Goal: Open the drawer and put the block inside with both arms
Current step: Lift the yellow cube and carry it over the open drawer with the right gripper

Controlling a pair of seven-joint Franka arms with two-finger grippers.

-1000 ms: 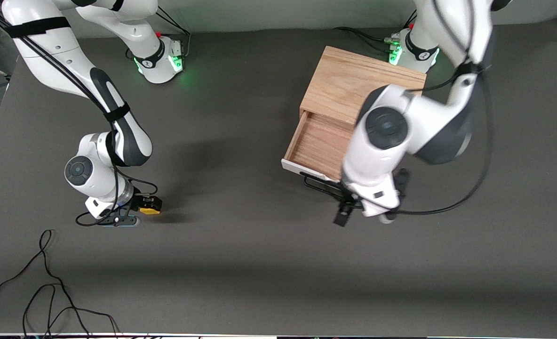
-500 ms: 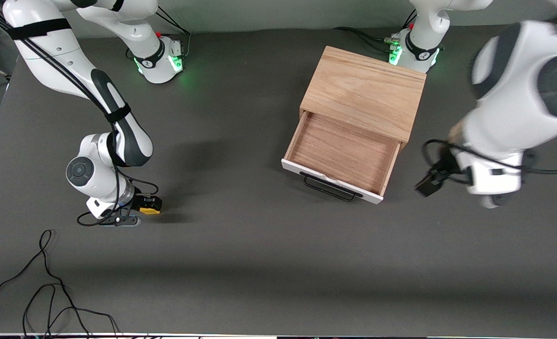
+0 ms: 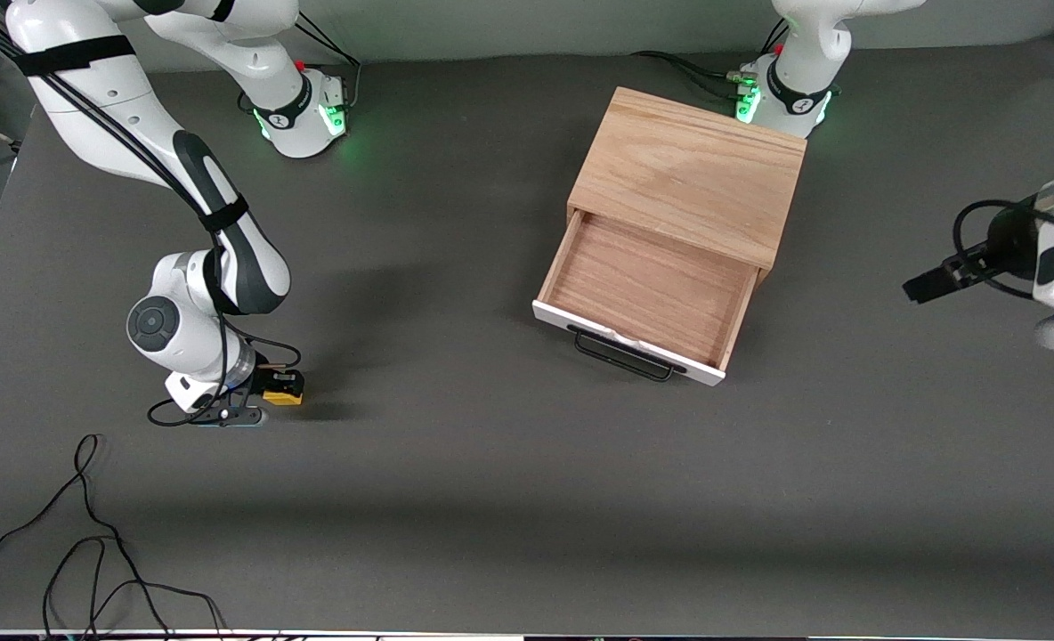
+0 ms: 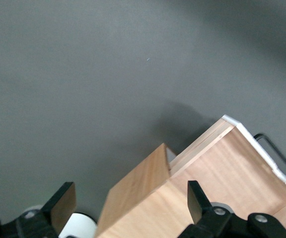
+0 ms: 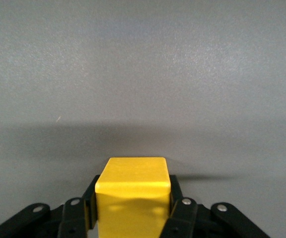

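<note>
The drawer [image 3: 652,289] stands pulled out of the light-wood cabinet [image 3: 687,169], its white front and black handle [image 3: 620,354] facing the front camera; its tray is empty. My right gripper [image 3: 282,389] is low at the table toward the right arm's end, shut on the yellow block [image 3: 283,397]. In the right wrist view the block [image 5: 133,191] sits between the fingers [image 5: 179,208]. My left gripper [image 3: 929,286] is up in the air over the table's left-arm end, apart from the cabinet, open and empty. The left wrist view shows the cabinet [image 4: 143,198] and drawer [image 4: 242,163] at the lower right.
A loose black cable [image 3: 91,534] lies on the dark mat near the front camera at the right arm's end. The two green-lit bases [image 3: 309,107] stand along the top; the left arm's base [image 3: 781,93] is close to the cabinet.
My left arm has swung away from the drawer's handle toward the left arm's end of the table, leaving the drawer open. My right gripper has stayed put with the block.
</note>
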